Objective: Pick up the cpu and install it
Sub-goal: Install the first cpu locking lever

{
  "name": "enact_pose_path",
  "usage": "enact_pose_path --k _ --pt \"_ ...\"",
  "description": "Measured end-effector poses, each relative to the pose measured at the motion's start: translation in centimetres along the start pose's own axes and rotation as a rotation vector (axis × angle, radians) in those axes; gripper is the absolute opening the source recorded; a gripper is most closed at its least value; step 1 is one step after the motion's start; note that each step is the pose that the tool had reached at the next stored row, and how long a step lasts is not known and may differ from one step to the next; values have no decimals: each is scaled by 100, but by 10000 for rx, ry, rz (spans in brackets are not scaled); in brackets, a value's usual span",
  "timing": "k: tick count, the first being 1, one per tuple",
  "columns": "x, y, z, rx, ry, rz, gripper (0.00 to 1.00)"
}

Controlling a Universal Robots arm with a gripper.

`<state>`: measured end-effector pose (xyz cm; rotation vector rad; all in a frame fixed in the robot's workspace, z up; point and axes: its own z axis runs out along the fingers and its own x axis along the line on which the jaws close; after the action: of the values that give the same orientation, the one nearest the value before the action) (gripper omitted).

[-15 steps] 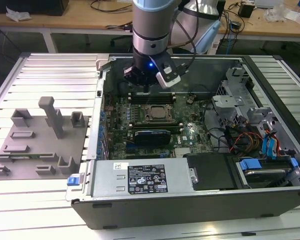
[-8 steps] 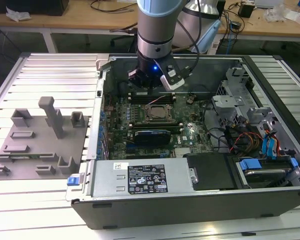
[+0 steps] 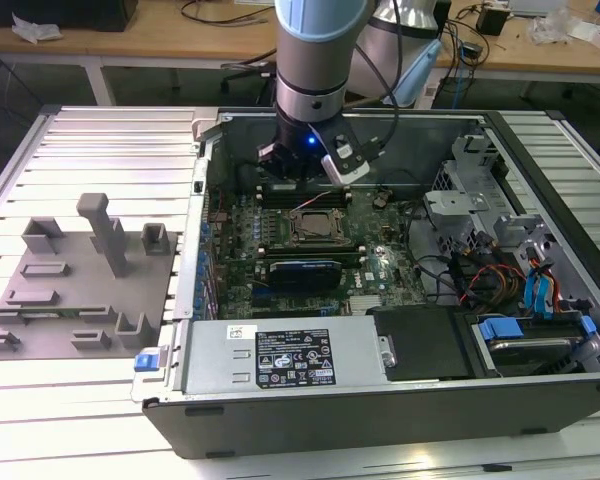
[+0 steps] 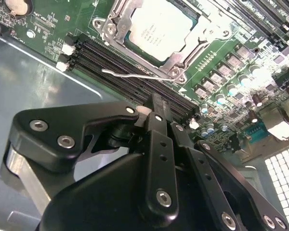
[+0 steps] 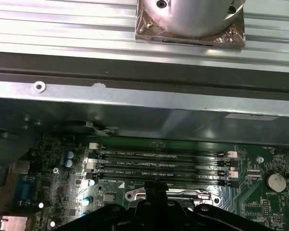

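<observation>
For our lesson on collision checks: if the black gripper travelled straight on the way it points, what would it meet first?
Probably the long black memory slots beside the shiny silver square cpu, though depth is unclear.

One cpu [image 4: 159, 29] is sitting inside one socket frame [image 4: 183, 55]. Four black memory slots [image 5: 161, 162] are running side by side just beside the socket frame. One round battery [image 5: 274, 182] is lying near the socket frame. One gripper [image 4: 156, 103] is hanging over the slots, beside the socket frame. One grey plastic plate [image 3: 75, 290] is resting well apart from the socket frame, outside the one computer case [image 3: 380, 420].
</observation>
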<state>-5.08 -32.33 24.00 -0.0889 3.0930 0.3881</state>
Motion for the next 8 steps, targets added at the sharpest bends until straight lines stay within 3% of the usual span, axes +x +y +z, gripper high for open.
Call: enact_pose_path --k 3,8 --pt "-31 -5 12 8 -4 13 11" --pt "-151 -20 47 25 -20 80 11"
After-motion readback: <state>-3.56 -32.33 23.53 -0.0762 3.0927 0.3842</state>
